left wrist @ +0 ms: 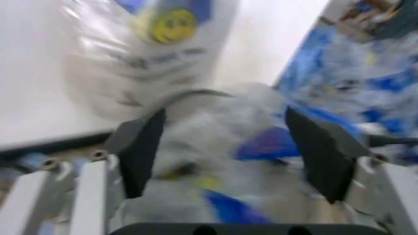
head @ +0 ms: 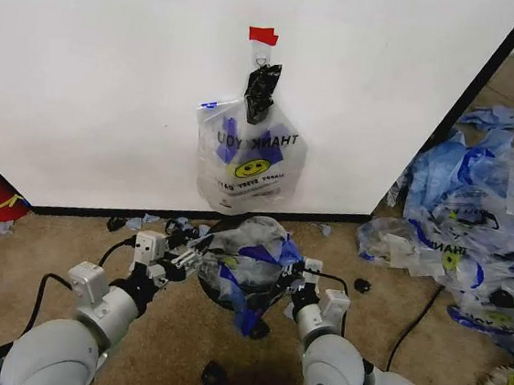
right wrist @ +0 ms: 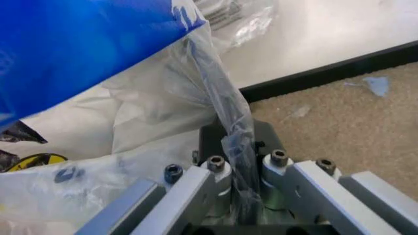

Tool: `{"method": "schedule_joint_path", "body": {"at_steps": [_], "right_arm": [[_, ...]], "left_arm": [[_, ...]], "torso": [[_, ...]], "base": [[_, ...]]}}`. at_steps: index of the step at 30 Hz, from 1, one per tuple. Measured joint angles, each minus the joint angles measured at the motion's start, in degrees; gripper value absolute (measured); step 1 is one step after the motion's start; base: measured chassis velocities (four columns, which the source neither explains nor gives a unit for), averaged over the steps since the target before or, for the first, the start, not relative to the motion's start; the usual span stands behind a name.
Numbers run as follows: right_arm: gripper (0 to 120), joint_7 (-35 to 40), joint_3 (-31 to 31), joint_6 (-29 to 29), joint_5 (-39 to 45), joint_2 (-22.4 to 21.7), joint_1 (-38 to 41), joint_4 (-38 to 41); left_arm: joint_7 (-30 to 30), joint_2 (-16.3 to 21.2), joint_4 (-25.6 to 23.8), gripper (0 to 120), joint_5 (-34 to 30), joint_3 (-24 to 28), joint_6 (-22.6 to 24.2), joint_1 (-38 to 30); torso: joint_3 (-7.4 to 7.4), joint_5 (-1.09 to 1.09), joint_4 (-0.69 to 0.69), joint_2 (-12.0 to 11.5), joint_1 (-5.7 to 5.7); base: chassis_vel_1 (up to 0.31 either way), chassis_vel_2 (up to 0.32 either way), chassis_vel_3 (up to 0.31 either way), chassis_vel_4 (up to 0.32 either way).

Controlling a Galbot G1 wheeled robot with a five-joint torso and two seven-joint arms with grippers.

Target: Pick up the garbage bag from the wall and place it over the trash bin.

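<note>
Listing by view. Head view: garbage bag [head: 242, 266] draped over the trash bin [head: 227, 298] below the wall [head: 114, 67]; a second smiley bag [head: 248, 159] hangs under red tape [head: 263, 35]. Left wrist view: left gripper [left wrist: 225, 147] spread wide around crumpled plastic, gripping nothing. Right wrist view: right gripper [right wrist: 245, 169] pinching a twisted strand of the bag. I judge I should tug evenly outward so the rim seats all round.

Hemmed close ahead by the wall [head: 114, 67], with a hanging bag [head: 248, 159] just above the trash bin [head: 228, 295]. Heaped bags [head: 480, 216] crowding the right; open carpet [head: 49, 244] at left.
</note>
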Motion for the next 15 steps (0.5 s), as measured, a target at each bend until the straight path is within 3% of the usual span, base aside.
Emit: {"method": "schedule_joint_path", "body": {"at_steps": [4, 10, 13, 15], "right_arm": [[0, 0.0, -0.8, 0.0, 0.6, 0.2, 1.0, 0.7], [0, -0.6, -1.6, 0.2, 0.2, 0.5, 1.6, 1.2], [0, -2.5, -1.7, 1.0, -2.2, 0.1, 1.5, 1.1], [0, -3.7, -1.7, 1.6, -4.1, -0.4, 1.2, 0.6]], "left_arm": [[-0.4, -2.1, -2.4, 93, -14.3, 0.7, 0.2, -2.1], [-0.9, -4.0, -2.1, 94, -21.0, 2.4, 0.0, -6.4], [0.2, -3.4, 0.3, 94, -15.0, 2.5, 0.1, -6.4], [2.2, -2.0, 3.0, 93, -5.0, 2.5, 0.1, -5.7]], "torso": [[0.0, -0.01, 0.0, 0.0, 0.0], [0.0, -0.01, -0.01, 0.0, 0.0], [0.0, 0.0, -0.01, 0.0, 0.0], [0.0, -0.01, 0.01, 0.0, 0.0]], "base": [[0.0, 0.0, 0.0, 0.0], [0.0, 0.0, 0.0, 0.0], [0.0, 0.0, 0.0, 0.0], [0.0, 0.0, 0.0, 0.0]]}}
